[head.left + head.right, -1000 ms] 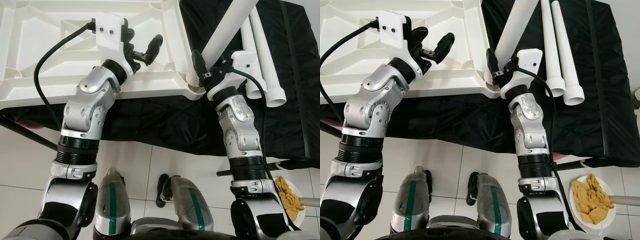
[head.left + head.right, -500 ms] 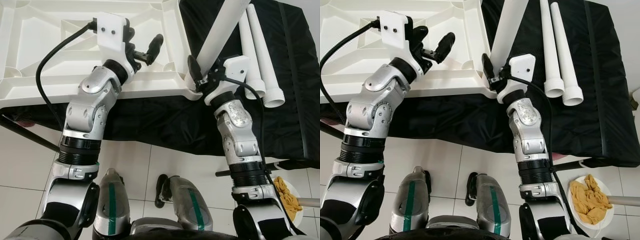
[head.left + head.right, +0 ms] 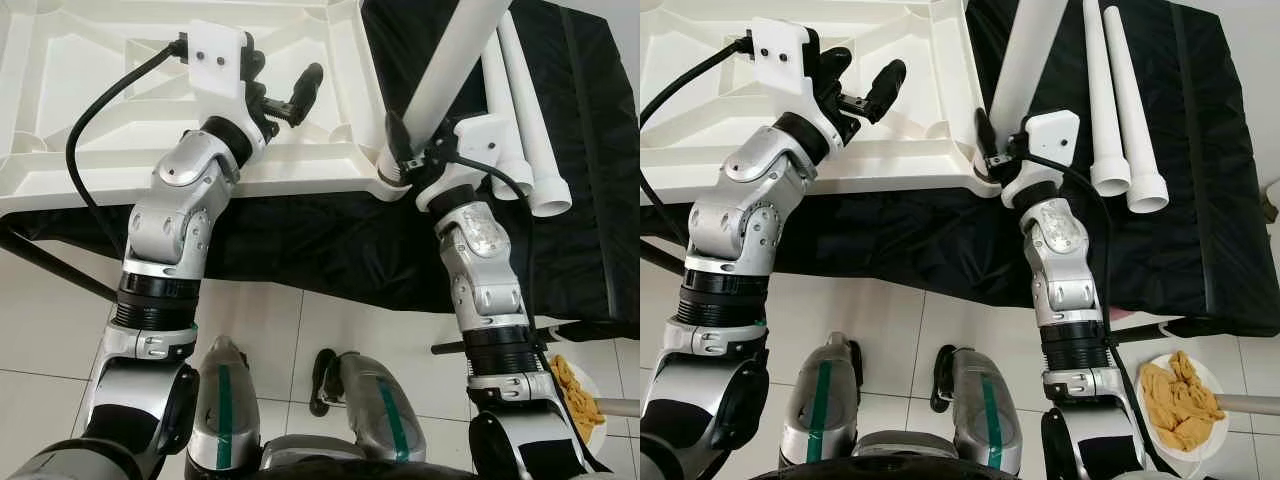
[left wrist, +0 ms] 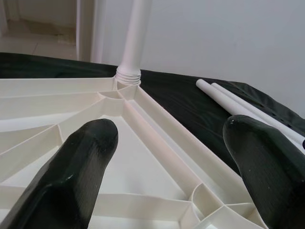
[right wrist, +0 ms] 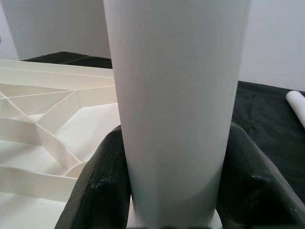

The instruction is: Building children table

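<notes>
My right end effector [image 3: 415,150] pinches the white table leg [image 3: 450,55] near its lower end, seating it into the corner socket of the upturned tabletop [image 3: 90,60]. The leg's long axis rises steeply, tipped slightly off vertical. My left end effector [image 3: 285,95] hovers spread above the tabletop's ribs, seemingly ready to steady it. Two spare legs [image 3: 525,110] lie beside on the black-covered worktop [image 3: 590,150].

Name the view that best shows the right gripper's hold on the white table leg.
Right wrist view: both fingers clamp the table leg up close. The eye views show the right gripper from above at the tabletop corner. Left wrist view shows another leg.
</notes>
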{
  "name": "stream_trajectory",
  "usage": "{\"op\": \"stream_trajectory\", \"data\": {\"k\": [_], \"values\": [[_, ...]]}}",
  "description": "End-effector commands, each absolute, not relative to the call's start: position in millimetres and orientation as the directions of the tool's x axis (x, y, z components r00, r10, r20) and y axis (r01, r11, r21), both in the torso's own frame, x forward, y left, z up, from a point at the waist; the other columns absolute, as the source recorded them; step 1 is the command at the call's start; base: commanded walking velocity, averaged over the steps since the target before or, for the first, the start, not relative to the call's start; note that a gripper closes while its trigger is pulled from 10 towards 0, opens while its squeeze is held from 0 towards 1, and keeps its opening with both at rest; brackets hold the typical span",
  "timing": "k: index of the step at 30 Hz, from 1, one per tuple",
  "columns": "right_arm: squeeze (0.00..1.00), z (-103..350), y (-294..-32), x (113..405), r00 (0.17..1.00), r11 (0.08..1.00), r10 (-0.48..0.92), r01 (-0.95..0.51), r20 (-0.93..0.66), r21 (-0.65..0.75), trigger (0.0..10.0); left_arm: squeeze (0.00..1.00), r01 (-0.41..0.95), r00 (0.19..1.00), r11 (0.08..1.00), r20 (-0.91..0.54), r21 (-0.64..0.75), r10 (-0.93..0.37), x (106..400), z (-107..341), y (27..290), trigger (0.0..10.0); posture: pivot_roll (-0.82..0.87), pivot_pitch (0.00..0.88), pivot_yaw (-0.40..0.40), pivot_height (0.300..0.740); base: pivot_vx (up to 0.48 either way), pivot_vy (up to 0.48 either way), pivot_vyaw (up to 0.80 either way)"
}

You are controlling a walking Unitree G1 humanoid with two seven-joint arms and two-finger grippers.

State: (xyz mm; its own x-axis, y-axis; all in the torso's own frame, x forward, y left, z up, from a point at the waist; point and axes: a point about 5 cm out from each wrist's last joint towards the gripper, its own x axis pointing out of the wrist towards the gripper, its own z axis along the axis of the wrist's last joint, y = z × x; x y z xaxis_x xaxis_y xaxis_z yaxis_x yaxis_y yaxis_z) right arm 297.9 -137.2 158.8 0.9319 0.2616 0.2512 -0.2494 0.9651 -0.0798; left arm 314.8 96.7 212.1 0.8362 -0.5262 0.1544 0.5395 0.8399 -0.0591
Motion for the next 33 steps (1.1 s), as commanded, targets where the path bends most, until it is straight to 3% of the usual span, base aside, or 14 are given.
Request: {"op": "stream_trajectory", "data": {"k": [1, 6, 13, 20, 33], "values": [[0.0, 147.0, -143.9, 296.5, 0.951, 0.97, 0.238, -0.224, 0.197, -0.09, 10.0, 0.0, 0.545, 0.833, 0.838, 0.136, -0.032, -0.537, 310.2, 207.4, 92.5, 10.0, 0.12, 0.081, -0.11, 0.74, 0.0, 0.0, 0.0], [0.0, 148.2, -142.7, 296.3, 0.948, 0.969, 0.244, -0.231, 0.205, -0.083, 10.0, 0.0, 0.671, 0.735, 0.737, 0.058, 0.083, -0.676, 292.5, 193.8, 83.5, 10.0, 0.12, 0.082, -0.109, 0.74, 0.0, 0.0, 0.0], [0.0, 148.2, -132.6, 294.5, 0.931, 0.955, 0.297, -0.289, 0.213, -0.07, 10.0, 0.0, 0.767, 0.637, 0.629, -0.028, 0.124, -0.771, 275.8, 180.6, 77.1, 10.0, 0.13, 0.085, -0.108, 0.74, 0.0, 0.0, 0.0], [0.0, 147.7, -126.2, 294.7, 0.921, 0.945, 0.328, -0.319, 0.212, -0.075, 10.0, 0.0, 0.792, 0.606, 0.596, -0.051, 0.132, -0.794, 269.9, 178.3, 75.9, 10.0, 0.13, 0.085, -0.111, 0.74, 0.0, 0.0, 0.0], [0.0, 140.8, -124.9, 290.8, 0.919, 0.938, 0.347, -0.339, 0.185, -0.073, 10.0, 0.0, 0.779, 0.622, 0.606, -0.072, 0.158, -0.78, 266.1, 177.5, 81.1, 10.0, 0.14, 0.092, -0.112, 0.74, 0.0, 0.0, 0.0]]}}
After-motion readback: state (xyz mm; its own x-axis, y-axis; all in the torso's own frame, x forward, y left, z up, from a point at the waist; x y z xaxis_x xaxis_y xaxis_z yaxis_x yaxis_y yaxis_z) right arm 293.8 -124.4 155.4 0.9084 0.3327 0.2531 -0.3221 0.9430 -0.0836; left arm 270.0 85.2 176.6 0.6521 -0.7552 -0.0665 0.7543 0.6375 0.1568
